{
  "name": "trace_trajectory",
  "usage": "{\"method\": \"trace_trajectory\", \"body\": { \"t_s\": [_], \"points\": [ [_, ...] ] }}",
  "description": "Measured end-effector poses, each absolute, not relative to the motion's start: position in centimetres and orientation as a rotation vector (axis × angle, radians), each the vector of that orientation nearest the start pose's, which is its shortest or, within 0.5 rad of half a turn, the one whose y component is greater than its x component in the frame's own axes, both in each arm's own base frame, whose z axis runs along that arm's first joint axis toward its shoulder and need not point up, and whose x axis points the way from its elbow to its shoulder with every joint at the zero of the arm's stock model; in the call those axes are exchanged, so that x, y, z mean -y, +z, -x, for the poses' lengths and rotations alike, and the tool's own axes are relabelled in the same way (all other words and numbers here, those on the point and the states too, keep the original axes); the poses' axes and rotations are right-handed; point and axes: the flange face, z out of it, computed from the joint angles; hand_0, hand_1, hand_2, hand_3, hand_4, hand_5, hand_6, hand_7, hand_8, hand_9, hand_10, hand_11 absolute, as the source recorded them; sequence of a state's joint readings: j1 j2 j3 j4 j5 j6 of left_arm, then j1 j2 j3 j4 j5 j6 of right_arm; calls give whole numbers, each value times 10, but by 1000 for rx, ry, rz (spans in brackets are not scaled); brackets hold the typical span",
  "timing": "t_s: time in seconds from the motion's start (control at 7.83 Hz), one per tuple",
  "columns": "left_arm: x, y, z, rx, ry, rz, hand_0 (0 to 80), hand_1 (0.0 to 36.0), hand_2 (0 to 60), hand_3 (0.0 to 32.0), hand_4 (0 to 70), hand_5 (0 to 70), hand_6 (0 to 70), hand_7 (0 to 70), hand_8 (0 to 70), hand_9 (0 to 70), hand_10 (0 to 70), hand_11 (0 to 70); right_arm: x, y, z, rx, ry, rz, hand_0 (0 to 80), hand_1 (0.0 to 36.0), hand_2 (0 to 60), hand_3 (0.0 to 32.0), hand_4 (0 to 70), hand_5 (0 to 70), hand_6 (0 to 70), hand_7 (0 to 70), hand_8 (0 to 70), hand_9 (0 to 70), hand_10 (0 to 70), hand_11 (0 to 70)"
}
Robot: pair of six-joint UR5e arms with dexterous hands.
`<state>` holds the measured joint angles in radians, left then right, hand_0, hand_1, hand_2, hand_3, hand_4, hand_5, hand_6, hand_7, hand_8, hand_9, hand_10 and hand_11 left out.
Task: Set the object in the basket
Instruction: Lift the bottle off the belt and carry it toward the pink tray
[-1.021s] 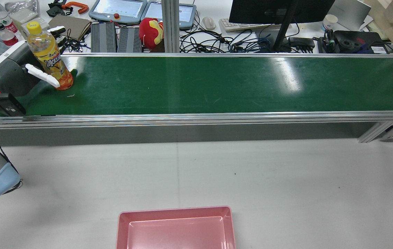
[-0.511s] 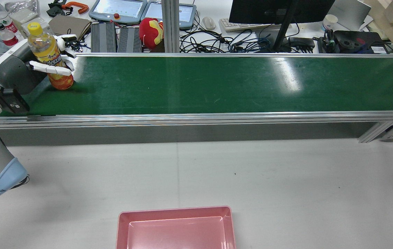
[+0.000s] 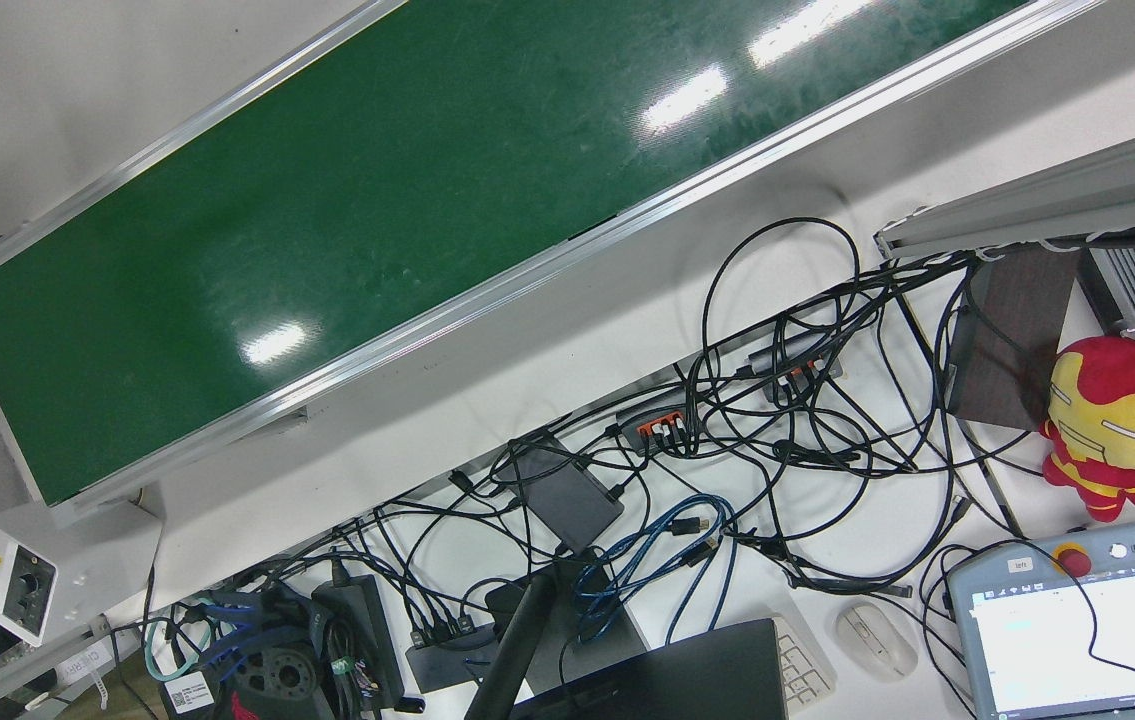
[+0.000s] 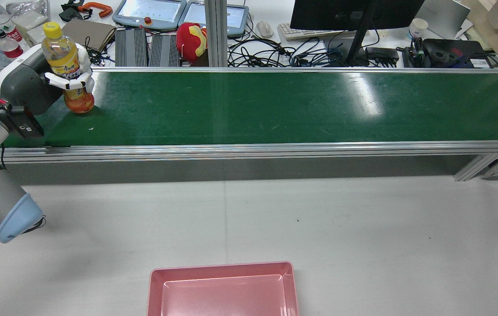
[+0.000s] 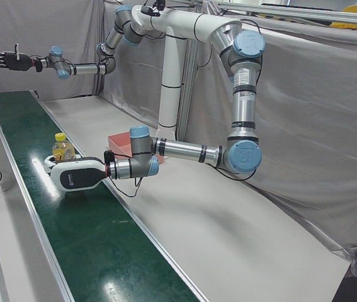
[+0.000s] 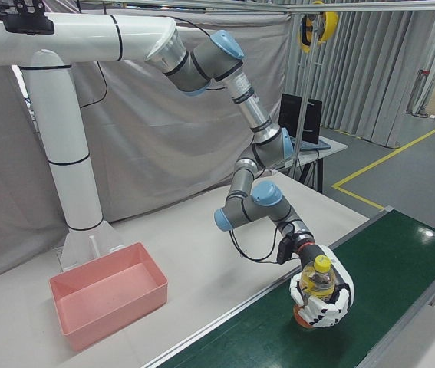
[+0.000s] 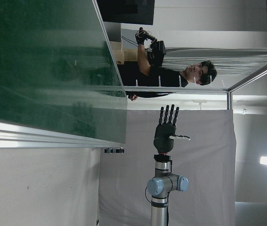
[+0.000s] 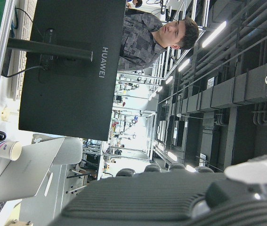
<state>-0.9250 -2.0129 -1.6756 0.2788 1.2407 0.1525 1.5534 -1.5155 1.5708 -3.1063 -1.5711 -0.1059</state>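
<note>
An orange drink bottle (image 4: pixel 61 55) with a yellow cap stands near-upright at the left end of the green conveyor belt (image 4: pixel 275 105). My left hand (image 4: pixel 34 83) is white and grey, and its fingers (image 4: pixel 68 81) are wrapped around the bottle's middle. The right-front view shows the same hand (image 6: pixel 321 297) closed on the bottle (image 6: pixel 318 280). It also shows in the left-front view (image 5: pixel 77 175). My right hand (image 5: pixel 5 60) is black, raised high at the far end with fingers spread, holding nothing. The pink basket (image 4: pixel 222 268) sits on the grey table in front of the belt.
An aluminium rail (image 4: pixel 249 149) edges the belt. Behind the belt lie a monitor (image 4: pixel 354 13), cables (image 4: pixel 275 52), a red plush toy (image 4: pixel 191 39) and teach pendants (image 4: pixel 150 13). Wide grey table surface (image 4: pixel 319 219) lies between belt and basket.
My left hand's fingers have closed around the bottle. The bottle has gone from tilted to near-upright, and the arm has shifted slightly to the right.
</note>
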Motion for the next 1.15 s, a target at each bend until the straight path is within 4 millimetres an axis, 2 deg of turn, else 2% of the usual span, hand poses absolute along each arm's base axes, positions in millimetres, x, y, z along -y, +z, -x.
{"method": "trace_trajectory", "body": {
  "t_s": [0.26, 0.38, 0.51, 0.64, 0.89, 1.02, 1.15],
  "points": [
    [597, 379, -245, -2347, -1727, 307, 800, 360, 600, 0, 700, 700, 700, 700, 700, 700, 700, 700, 526, 655, -124, -2381, -2172, 105, 0, 0, 0, 0, 0, 0, 0, 0, 0, 0, 0, 0],
    [588, 360, -256, -2349, -1682, 355, 800, 360, 600, 0, 700, 700, 700, 700, 700, 700, 700, 700, 526, 655, -124, -2381, -2172, 105, 0, 0, 0, 0, 0, 0, 0, 0, 0, 0, 0, 0],
    [574, 340, -282, -2331, -1625, 427, 800, 360, 600, 0, 700, 700, 700, 700, 700, 700, 700, 700, 525, 655, -124, -2381, -2172, 106, 0, 0, 0, 0, 0, 0, 0, 0, 0, 0, 0, 0],
    [553, 325, -317, -2302, -1569, 509, 800, 360, 600, 0, 700, 700, 700, 700, 700, 700, 700, 700, 525, 655, -124, -2381, -2172, 106, 0, 0, 0, 0, 0, 0, 0, 0, 0, 0, 0, 0],
    [500, 300, -378, -2248, -1451, 652, 800, 360, 600, 0, 700, 700, 700, 700, 700, 700, 700, 700, 525, 655, -124, -2381, -2172, 105, 0, 0, 0, 0, 0, 0, 0, 0, 0, 0, 0, 0],
    [475, 283, -388, -2221, -1380, 683, 800, 360, 600, 0, 700, 700, 700, 700, 700, 700, 700, 700, 525, 656, -124, -2381, -2172, 106, 0, 0, 0, 0, 0, 0, 0, 0, 0, 0, 0, 0],
    [450, 259, -387, -2201, -1306, 691, 800, 360, 600, 0, 700, 700, 700, 700, 700, 700, 700, 700, 525, 655, -124, -2380, -2172, 106, 0, 0, 0, 0, 0, 0, 0, 0, 0, 0, 0, 0]
  ]
}}
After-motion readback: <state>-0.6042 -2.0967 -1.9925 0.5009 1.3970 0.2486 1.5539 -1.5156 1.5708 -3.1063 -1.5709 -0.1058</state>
